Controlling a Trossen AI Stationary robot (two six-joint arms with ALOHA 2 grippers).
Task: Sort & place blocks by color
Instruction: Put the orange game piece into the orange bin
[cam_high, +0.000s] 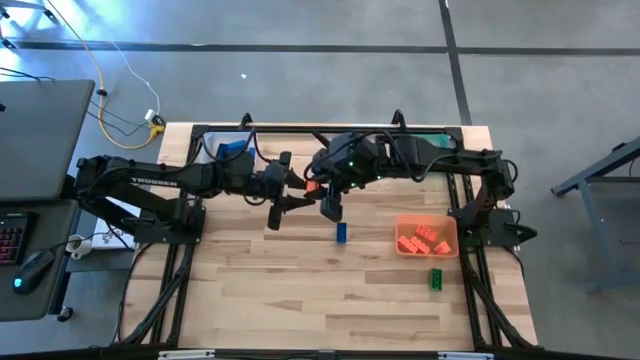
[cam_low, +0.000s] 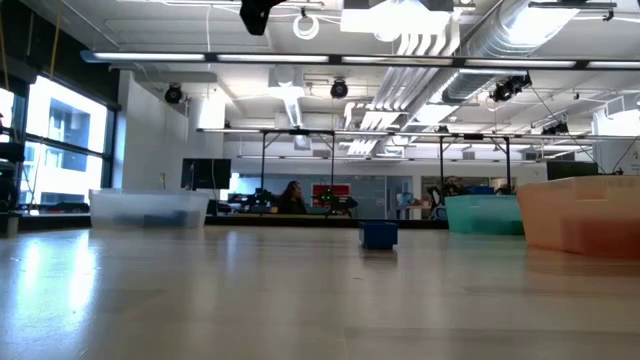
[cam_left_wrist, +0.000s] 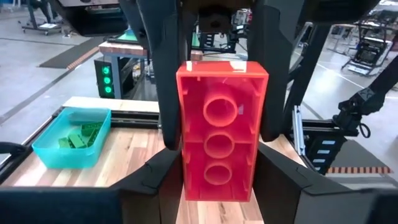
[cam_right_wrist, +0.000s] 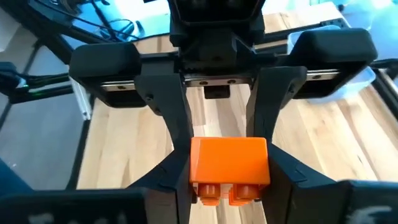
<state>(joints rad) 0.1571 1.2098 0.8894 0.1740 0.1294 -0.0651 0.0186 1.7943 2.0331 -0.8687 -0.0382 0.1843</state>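
Note:
A red-orange block (cam_high: 312, 185) hangs high above the table's far middle, between my two grippers. My left gripper (cam_high: 290, 190) reaches it from the table's left and my right gripper (cam_high: 322, 190) from the right; the right is shut on it and the left is opening. The left wrist view shows the block's hollow underside (cam_left_wrist: 217, 127); the right wrist view shows one plain face with two studs below (cam_right_wrist: 229, 165). A blue block (cam_high: 341, 232) lies flat on the table near the middle, and a green block (cam_high: 436, 278) lies at the right. My left gripper has the block's two long sides near one end (cam_left_wrist: 186, 177) between its two fingers. The fingers come about level from the table's left and lie along the block. The block is clear of the table. My right gripper pinches the same two long sides (cam_right_wrist: 194, 168) between its two fingers. They slant down from the table's right. In the left wrist view these fingers (cam_left_wrist: 169, 74) run along the block's other end. The block hangs clear of the table.
An orange bin (cam_high: 450, 240) with several red-orange blocks stands right of the middle. A teal-green bin (cam_left_wrist: 46, 152) holds green blocks. A clear bin (cam_high: 215, 148) with something blue inside stands at the far left. The table's near half is bare wood.

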